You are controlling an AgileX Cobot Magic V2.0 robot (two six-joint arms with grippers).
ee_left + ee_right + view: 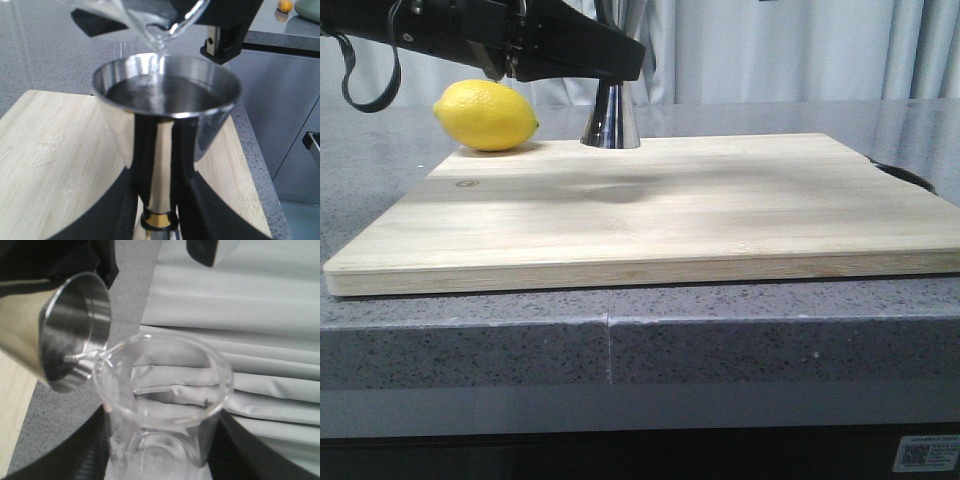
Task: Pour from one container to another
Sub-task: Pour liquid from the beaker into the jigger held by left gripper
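Two steel and glass vessels meet above a pale wooden cutting board [650, 205] that lies on a speckled grey stone counter [470, 350]. The steel jigger [162, 130], hourglass-shaped with a thin gold band at its narrow waist, is held upright in the air above the board in the front view, its lower cone [611, 120] showing beneath a black arm that crosses in from the left. In the left wrist view the left gripper [159, 210] is closed around the jigger's narrow stem, one dark finger [122, 212] on each side just above the gold band. The jigger's upper cup holds clear liquid partway up. Directly above its rim, the clear glass beaker [160, 405] is tilted, its pouring lip over the cup, and a thin stream of clear liquid falls from the lip into the cup. In the right wrist view the right gripper [160, 450] is clamped on the beaker's body, with dark fingers [90, 455] on both sides, and the beaker's lip touches or nearly touches the jigger's rim; which, cannot be told. A yellow lemon [486, 116] rests on the board's far left corner, near the jigger but apart from it. Pale grey curtains [800, 50] hang behind the counter.
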